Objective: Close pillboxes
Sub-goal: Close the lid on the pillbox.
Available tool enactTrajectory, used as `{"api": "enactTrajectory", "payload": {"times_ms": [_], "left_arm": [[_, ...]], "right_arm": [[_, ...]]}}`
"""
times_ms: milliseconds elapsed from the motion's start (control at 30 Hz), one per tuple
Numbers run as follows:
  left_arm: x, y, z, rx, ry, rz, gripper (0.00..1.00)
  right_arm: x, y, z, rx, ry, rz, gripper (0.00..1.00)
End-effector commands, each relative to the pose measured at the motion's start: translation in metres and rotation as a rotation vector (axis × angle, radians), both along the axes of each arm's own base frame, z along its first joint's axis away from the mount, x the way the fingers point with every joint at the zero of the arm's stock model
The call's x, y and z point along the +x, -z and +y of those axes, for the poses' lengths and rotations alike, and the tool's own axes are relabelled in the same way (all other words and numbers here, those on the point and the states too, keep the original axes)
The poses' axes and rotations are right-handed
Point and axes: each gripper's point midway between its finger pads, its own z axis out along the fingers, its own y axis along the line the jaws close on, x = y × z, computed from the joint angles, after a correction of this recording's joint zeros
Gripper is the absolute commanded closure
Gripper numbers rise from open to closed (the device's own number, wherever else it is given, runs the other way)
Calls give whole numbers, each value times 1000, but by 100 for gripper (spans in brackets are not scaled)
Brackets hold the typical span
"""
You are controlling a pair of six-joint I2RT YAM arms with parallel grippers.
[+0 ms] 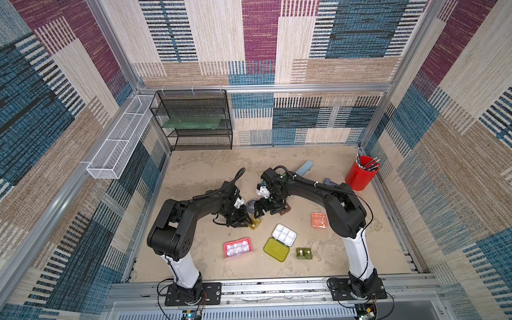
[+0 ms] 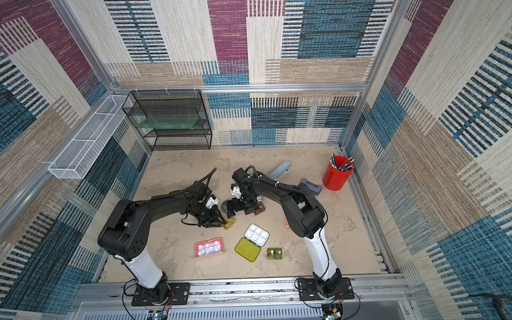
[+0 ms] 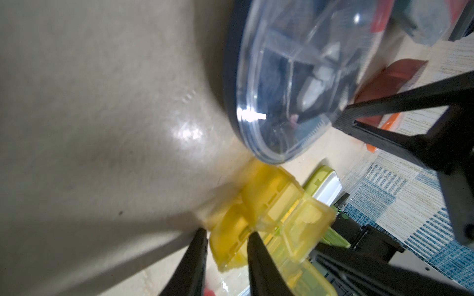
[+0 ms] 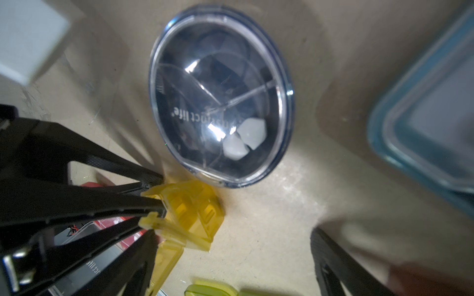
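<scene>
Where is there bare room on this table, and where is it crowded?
Bare: the far patch before the black mesh shelf; the strip between pink pillbox and near edge. Crowded: the middle, around left gripper, right gripper and amber pillbox.

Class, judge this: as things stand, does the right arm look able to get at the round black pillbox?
Probably yes. The right claw hangs open right beside the round box, nothing between them; the left claw, shut on the amber box, is close but to one side.
</scene>
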Motion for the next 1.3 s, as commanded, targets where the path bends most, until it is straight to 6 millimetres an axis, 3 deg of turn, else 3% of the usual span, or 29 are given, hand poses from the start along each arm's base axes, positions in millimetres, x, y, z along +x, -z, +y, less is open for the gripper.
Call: {"api": "enactTrajectory", "payload": {"times_ms": [0,433,867,1067,1267], "left_arm": [[2,-4,-1,-2,21,-21,69],[-1,-4,1,2,16,-21,70],[-3,-4,2,6,10,-22,71],[-3,-2,2,4,19,-18,71],[-2,-1,1,2,27,-17,72]], "right_arm": [[-2,14,-5,-38,4,15,5],[-7,33,-14,-75,7,38,6],[-7,34,-10,-75,-6,27,21],[-6,38,-8,-108,-22,6,23],[-2,42,-15,-167,-10,-21,32]]}}
